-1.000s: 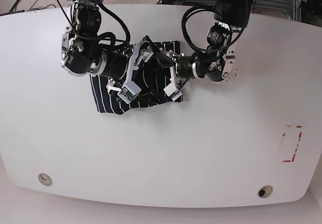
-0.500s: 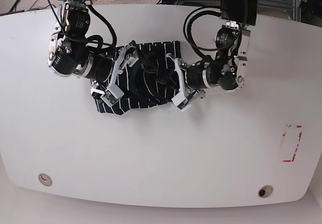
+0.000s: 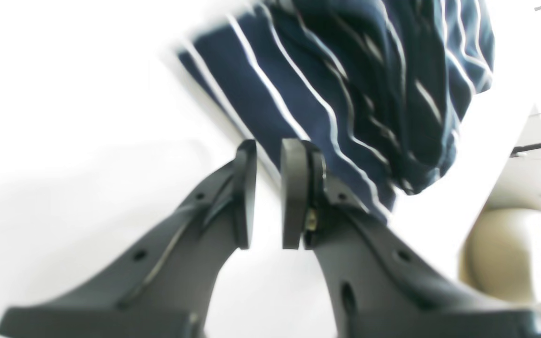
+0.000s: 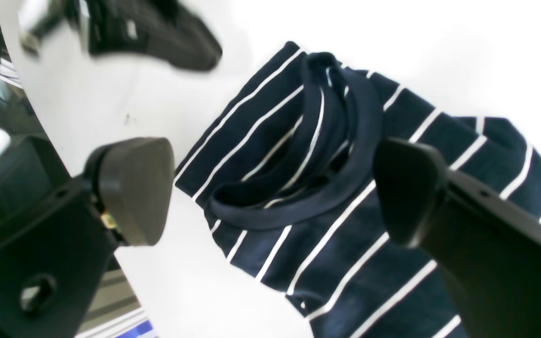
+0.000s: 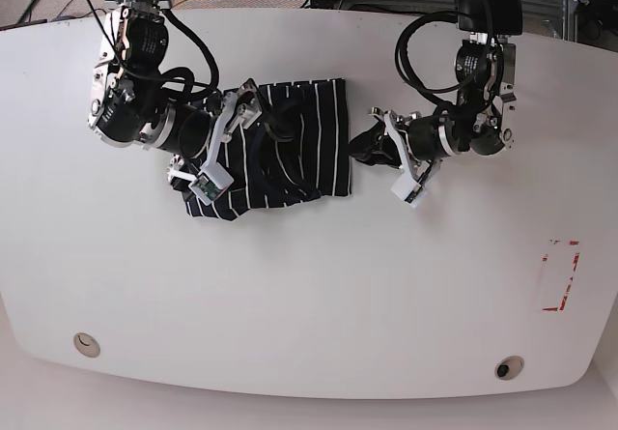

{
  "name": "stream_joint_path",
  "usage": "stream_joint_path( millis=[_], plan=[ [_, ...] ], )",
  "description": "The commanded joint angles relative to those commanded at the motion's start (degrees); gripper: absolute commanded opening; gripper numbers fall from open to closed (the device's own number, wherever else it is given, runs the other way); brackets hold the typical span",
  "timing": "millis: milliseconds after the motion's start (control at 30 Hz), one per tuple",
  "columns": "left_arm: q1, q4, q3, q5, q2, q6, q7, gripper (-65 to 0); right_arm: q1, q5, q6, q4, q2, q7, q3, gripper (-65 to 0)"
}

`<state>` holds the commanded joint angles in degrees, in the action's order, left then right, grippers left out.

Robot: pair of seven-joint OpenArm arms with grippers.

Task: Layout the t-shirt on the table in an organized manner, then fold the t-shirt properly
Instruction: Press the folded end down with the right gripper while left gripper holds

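Up close, the right gripper (image 4: 270,192) stands wide open, its two dark fingers (image 4: 134,188) spread over the collar end of the t-shirt (image 4: 327,202), gripping nothing. Across from it, the left gripper (image 3: 268,192) has its fingers drawn nearly together with only a narrow slit between them and no cloth in the slit; it sits over bare desk (image 3: 73,141) just beside the shirt's edge. From the base view the t-shirt (image 5: 299,145) lies rumpled and partly bunched on the white desk (image 5: 309,295) toward its far side, between the two arms, striped fabric creased around the neckline.
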<state>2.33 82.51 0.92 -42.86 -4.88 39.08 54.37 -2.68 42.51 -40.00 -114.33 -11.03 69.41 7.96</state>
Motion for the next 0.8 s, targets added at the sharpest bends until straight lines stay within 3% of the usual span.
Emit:
stream_joint_path(
  millis=[300,533,800],
  plan=[
    [-0.1,-5.0,9.1,0.1,1.1,0.0,-6.6,-56.1,0.1,-14.9,0.0,-0.1,-0.4,-8.6,-8.5,0.0],
    [-0.1,-7.9,10.9,0.1,1.6,0.0,-8.1,-56.1,-0.4,-28.0,0.0,0.0,0.1,-14.9,-14.9,0.0],
    [-0.1,-8.2,11.2,0.0,1.3,0.0,-8.6,-56.1,-3.6,-38.9,0.0,0.0,0.0,-22.9,-15.2,0.0]
  ],
)
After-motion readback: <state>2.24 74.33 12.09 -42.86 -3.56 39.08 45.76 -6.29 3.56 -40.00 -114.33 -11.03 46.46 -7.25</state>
